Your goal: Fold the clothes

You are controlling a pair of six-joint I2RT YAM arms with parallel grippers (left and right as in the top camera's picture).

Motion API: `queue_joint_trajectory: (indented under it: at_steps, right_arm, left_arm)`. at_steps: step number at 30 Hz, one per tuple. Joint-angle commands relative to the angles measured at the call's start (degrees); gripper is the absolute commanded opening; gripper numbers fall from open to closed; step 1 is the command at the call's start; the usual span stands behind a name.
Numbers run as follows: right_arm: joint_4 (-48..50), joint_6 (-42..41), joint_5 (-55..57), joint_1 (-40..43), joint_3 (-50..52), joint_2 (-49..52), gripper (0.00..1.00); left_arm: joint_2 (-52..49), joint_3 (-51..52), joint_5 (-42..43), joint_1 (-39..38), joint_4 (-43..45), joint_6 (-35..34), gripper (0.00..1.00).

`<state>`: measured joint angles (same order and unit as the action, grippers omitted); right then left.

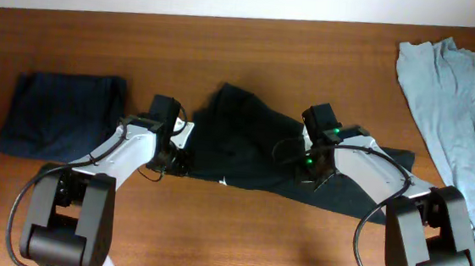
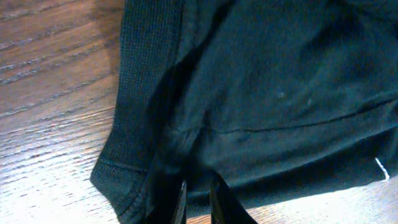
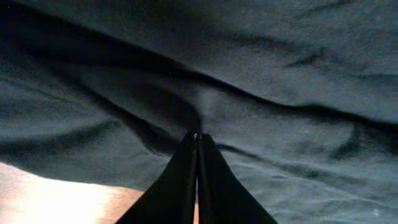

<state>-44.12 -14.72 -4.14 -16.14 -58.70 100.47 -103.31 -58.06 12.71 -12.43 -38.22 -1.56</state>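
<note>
The black T-shirt (image 1: 245,138) lies crumpled across the middle of the table, with a small white mark (image 1: 222,182) at its near edge. My left gripper (image 1: 176,152) is at the shirt's left hem. In the left wrist view its jaws (image 2: 198,185) stand narrowly apart with the dark hem (image 2: 143,155) bunched between them. My right gripper (image 1: 311,163) sits on the shirt's right part. Seen from the right wrist, its jaws (image 3: 198,135) are pressed together, and creases in the cloth (image 3: 261,74) run into the tips.
A folded dark garment (image 1: 60,115) lies at the left. A light blue-grey garment (image 1: 460,108) is heaped at the right edge. Bare wooden table (image 1: 238,235) runs along the front, between the two arm bases.
</note>
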Motion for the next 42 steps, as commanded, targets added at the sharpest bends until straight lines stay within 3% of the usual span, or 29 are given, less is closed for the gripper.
queue_joint_trajectory:
  at_steps: [1,13,19,21,22,23,24,29,34,35,37,42]
  right_arm:
    - [-0.4,-0.5,2.0,-0.3,-1.8,-0.5,0.04]
    - [5.7,-0.3,7.8,1.2,-5.3,-0.7,0.04]
    - [12.4,4.5,7.9,1.7,-5.3,-0.7,0.04]
    - [12.7,5.8,8.0,1.7,-5.3,-0.7,0.15]
    - [12.4,5.9,8.1,1.7,-5.3,-0.7,0.34]
    - [10.9,5.9,8.1,1.7,-5.6,-0.9,0.47]
    - [9.7,5.9,8.1,1.9,-5.9,-1.0,0.47]
    - [-0.9,-1.0,7.8,5.5,-9.0,-3.5,0.47]
    - [-9.9,-1.5,2.4,9.6,-9.6,-7.1,0.46]
    - [-13.6,-1.5,0.7,10.3,-9.5,-7.2,0.35]
    - [-14.8,-2.4,0.5,10.1,-7.6,-7.1,0.04]
    - [-4.9,-7.5,1.2,11.2,3.2,-6.6,0.04]
  left_arm:
    - [-2.4,0.6,-5.1,0.5,1.1,-0.5,0.15]
    - [-2.4,0.6,-5.0,0.5,1.2,-0.5,0.15]
    - [-2.4,0.6,-5.1,0.5,1.1,-0.5,0.15]
    - [-2.4,0.6,-5.1,0.5,1.1,-0.5,0.15]
    - [-2.4,0.6,-5.1,0.5,1.1,-0.5,0.15]
    - [-2.4,0.6,-5.1,0.5,1.1,-0.5,0.15]
    - [-2.4,0.6,-5.1,0.5,1.1,-0.5,0.15]
    - [-2.4,0.6,-6.1,0.5,0.9,-0.5,0.16]
    - [-2.4,0.6,-11.1,0.6,-0.5,-0.9,0.16]
    - [-2.4,0.6,-11.0,0.8,-0.5,-2.0,0.16]
    - [-2.4,0.6,-10.1,1.1,-0.3,-2.3,0.16]
    - [-2.4,0.6,-10.0,1.1,0.0,-2.3,0.16]
